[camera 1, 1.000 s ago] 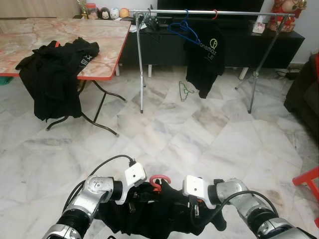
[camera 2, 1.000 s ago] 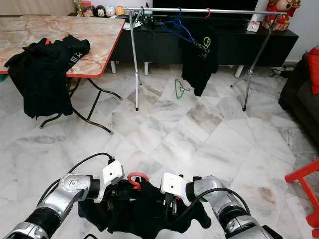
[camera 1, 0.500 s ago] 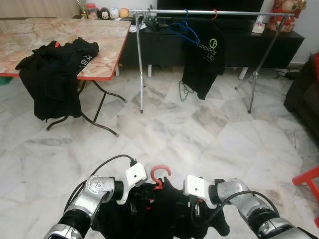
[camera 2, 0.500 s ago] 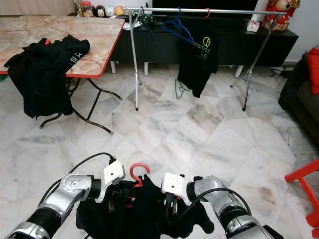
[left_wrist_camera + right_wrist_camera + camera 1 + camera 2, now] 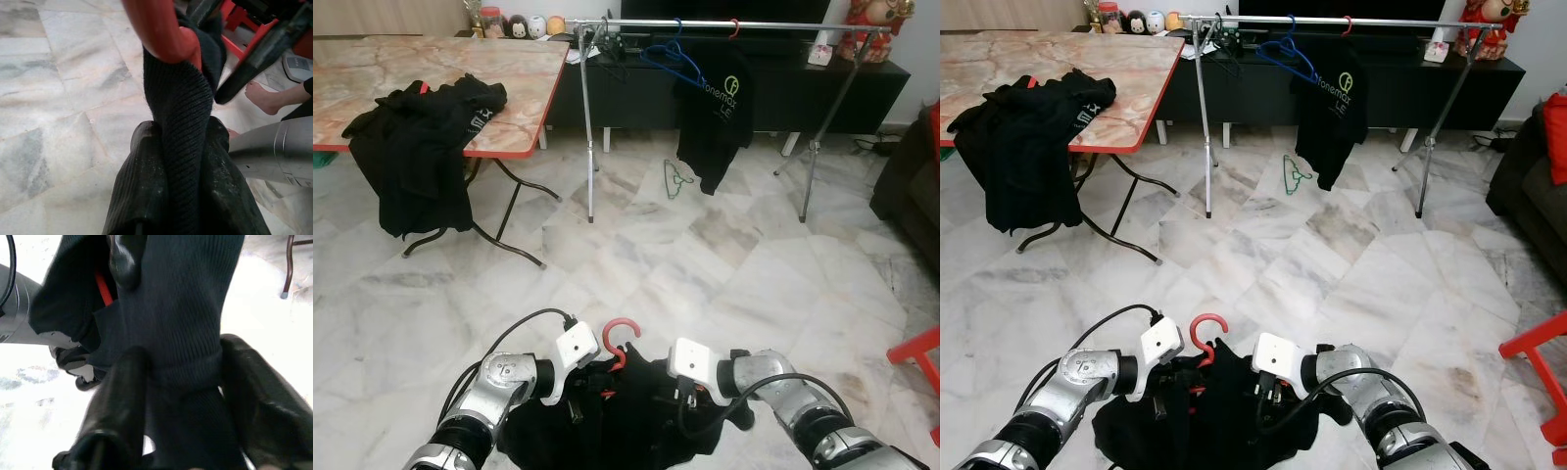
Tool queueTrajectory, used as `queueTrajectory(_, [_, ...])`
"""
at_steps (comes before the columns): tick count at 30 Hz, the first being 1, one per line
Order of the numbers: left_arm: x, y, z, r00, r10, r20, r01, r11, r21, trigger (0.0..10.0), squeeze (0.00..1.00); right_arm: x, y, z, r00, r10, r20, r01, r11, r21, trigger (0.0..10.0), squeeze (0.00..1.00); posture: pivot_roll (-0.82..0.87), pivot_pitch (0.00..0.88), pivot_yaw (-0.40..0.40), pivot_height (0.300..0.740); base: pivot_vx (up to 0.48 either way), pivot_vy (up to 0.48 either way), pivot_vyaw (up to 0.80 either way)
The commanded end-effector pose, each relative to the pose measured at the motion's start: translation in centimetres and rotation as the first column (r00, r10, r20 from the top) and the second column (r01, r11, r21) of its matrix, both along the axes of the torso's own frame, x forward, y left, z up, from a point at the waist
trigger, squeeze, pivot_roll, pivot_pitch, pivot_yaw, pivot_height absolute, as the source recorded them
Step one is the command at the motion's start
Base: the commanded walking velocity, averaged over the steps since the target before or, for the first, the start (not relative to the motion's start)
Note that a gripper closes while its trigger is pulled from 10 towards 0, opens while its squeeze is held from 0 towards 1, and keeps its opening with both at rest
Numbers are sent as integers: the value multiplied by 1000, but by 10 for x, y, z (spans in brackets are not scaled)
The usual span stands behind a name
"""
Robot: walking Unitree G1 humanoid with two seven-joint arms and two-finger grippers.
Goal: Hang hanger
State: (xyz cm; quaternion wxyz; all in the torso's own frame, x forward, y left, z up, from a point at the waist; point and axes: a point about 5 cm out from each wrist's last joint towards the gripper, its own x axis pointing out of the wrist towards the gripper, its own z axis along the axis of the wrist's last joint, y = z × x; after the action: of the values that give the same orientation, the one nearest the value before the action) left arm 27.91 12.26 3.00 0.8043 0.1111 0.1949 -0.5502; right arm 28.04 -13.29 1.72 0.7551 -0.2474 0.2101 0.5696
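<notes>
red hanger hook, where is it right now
The red hanger hook sticks up low in the head views, between the left tool and right tool, out of the black garment the left tool pinches.

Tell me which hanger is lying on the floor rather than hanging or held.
The green hanger, lying on the marble beneath the rack. The blue hanger hangs from the rail, and the red hanger is inside the garment the left gripper holds.

Open floor (image 5: 724,264) ahead, rack (image 5: 590,117) beyond
</notes>
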Motion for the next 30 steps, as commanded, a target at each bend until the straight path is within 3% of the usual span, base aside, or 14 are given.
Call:
queueTrajectory(1, [2, -1, 2, 1000, 3, 15, -3, 1000, -3, 0, 0, 4, 3, 5, 1000, 8, 28, -8, 1000, 12, 10000, 1000, -83, 0, -40, 740, 0, 0, 0])
queueTrajectory(8, [2, -1, 3, 1000, -3, 13, 3, 1000, -5, 0, 0, 4, 2, 5, 999, 6, 33, -6, 1000, 7, 10000, 1000, -81, 0, -41, 740, 0, 0, 0])
queueTrajectory(9, [2, -1, 2, 1000, -7, 13, 7, 1000, 2, 0, 0, 5, 2, 5, 999, 8, 46, -8, 1000, -5, 10000, 0, -82, 0, -41, 740, 0, 0, 0])
queueTrajectory(22, [1, 0, -5, 999, -3, 41, -1, 994, 113, 0, 0, 17, -6, 16, 992, -58, 115, 60, 998, -15, 10000, 0, -86, 1, -42, 740, 0, 0, 0])
queueTrajectory(28, [2, 4, -14, 993, 83, 82, -95, 982, 163, 0, 0, 28, -13, 21, 970, -186, 156, 188, 982, 6, 10000, 0, -88, 1, -42, 740, 0, 0, 0])
queueTrajectory(30, [5, 9, -17, 980, 153, 125, -176, 965, 196, 0, 0, 34, -16, 24, 943, -281, 181, 280, 960, 32, 10000, 0, -88, 1, -42, 740, 0, 0, 0])
